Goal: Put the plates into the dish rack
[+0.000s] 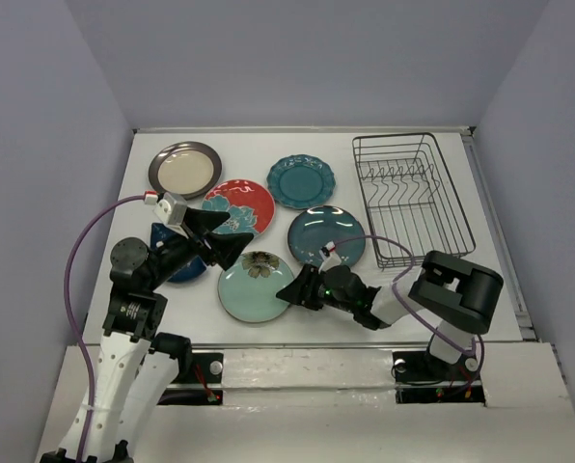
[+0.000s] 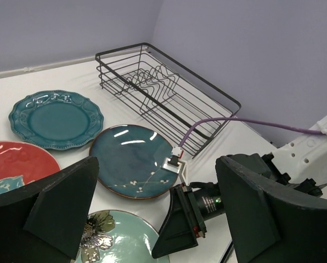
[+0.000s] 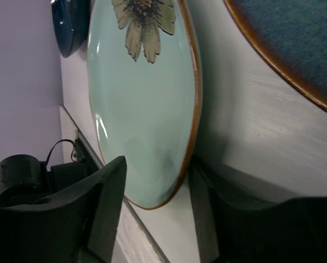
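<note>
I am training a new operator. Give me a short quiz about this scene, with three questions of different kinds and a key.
1. True or false: the dish rack already holds a plate.
2. The right gripper is open, with a plate's rim between its fingers. Which plate? A) red floral plate B) pale mint plate C) cream plate
3. How many plates lie on the table?
Key: 1 false; 2 B; 3 six.

Robot lab test cell, white table [image 1: 143, 159] boxed by plain lavender walls [image 1: 46, 116]
</note>
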`<state>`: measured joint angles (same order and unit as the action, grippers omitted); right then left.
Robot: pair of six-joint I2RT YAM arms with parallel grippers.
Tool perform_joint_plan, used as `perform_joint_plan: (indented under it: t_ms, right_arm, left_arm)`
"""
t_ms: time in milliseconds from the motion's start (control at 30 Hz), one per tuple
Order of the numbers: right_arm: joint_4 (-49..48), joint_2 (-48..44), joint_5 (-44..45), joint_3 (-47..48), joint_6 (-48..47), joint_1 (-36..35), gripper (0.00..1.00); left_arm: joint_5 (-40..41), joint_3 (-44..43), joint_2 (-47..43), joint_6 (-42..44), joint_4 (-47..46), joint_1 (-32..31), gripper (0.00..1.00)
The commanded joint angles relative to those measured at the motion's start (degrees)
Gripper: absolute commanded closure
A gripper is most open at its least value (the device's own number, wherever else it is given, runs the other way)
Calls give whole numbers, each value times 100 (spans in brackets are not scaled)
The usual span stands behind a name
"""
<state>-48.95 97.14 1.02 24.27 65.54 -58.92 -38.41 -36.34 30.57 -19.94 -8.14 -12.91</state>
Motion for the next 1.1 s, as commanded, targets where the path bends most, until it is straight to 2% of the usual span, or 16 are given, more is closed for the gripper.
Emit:
perform_joint_plan:
  t_ms: [0, 167, 267, 367, 433, 600, 633, 667, 733, 767, 833, 900, 1067]
  right_arm:
    - [-589, 463, 179, -107, 231, -41, 49]
    - [-546, 780, 294, -2, 346, -41, 56]
    - [-362, 806, 452, 77, 354, -41, 64]
    - [-273, 771, 592, 122, 328, -41, 76]
    - [-177, 693, 610, 148, 258, -41, 92]
    - [139, -1, 698, 262, -277, -234, 93]
    - [305, -455, 707, 436, -435, -304, 93]
    - [568, -738, 750, 569, -637, -305, 93]
    - [1604, -1361, 1083, 893, -1401, -357, 93]
    - [2339, -1974, 1285, 1252, -1899, -357, 93]
    - [2941, -2531, 2005, 1588, -2412, -357, 93]
    - [3592, -3217, 2683, 2080, -3141, -226, 93]
    - [4383, -4114, 2983, 2766, -3898, 686, 93]
  left_arm:
    - [-8, -102, -60, 61, -153, 16, 1]
    - [-17, -102, -60, 61, -161, 16, 1]
    - [-26, -110, -60, 78, -161, 16, 1]
    - [-17, -110, -86, 78, -161, 25, 1]
    - [0, -102, -103, 87, -161, 25, 1]
    - [9, -110, -69, 87, -161, 25, 1]
    - [9, -110, -68, 87, -161, 25, 1]
    - [9, -110, -68, 87, -161, 25, 1]
    - [-17, -111, -103, 87, -188, 25, 1]
    - [-17, -110, -121, 79, -188, 25, 1]
    - [-17, -110, -130, 70, -197, 25, 1]
    - [-26, -110, -156, 61, -205, 25, 1]
    - [-35, -110, -235, 52, -214, 25, 1]
